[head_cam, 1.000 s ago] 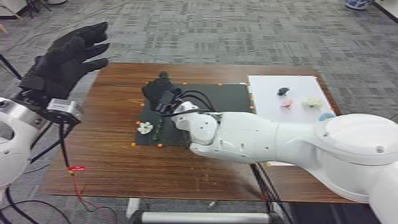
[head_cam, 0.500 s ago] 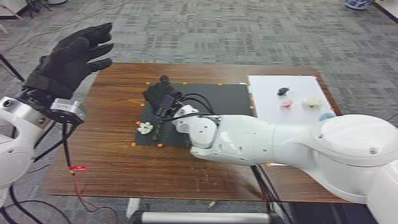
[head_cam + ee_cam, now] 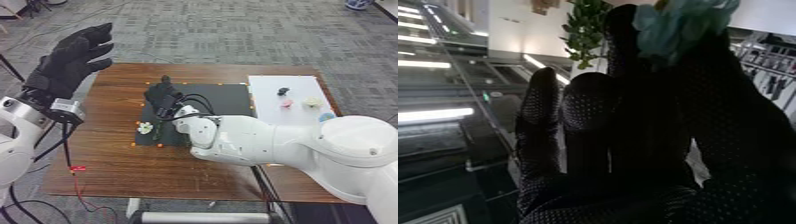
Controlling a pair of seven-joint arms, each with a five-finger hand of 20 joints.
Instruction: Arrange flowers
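At far left, I have the left hand raised, fingers loosely apart. A white flower lies on the dark mat. My right hand, near it, grips a teal flower. Pink and cream flowers sit on the white board.

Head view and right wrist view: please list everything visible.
Table: one, brown, centre
Mat: one, dark, on table
Sheet: one, white, table's right side
Markers: several, orange, around mat
White flower: one, white, mat's left edge
Pink flower: one, pink, on sheet
Cream flower: one, cream, on sheet
Small object: one, black, on sheet
Blue object: one, blue, sheet's edge
Teal flower: one, teal, in right robot hand
Cables: several, black, by arms
Arms: two, white, both sides
Left robot hand: one, black, at left
Right robot hand: one, black, above mat
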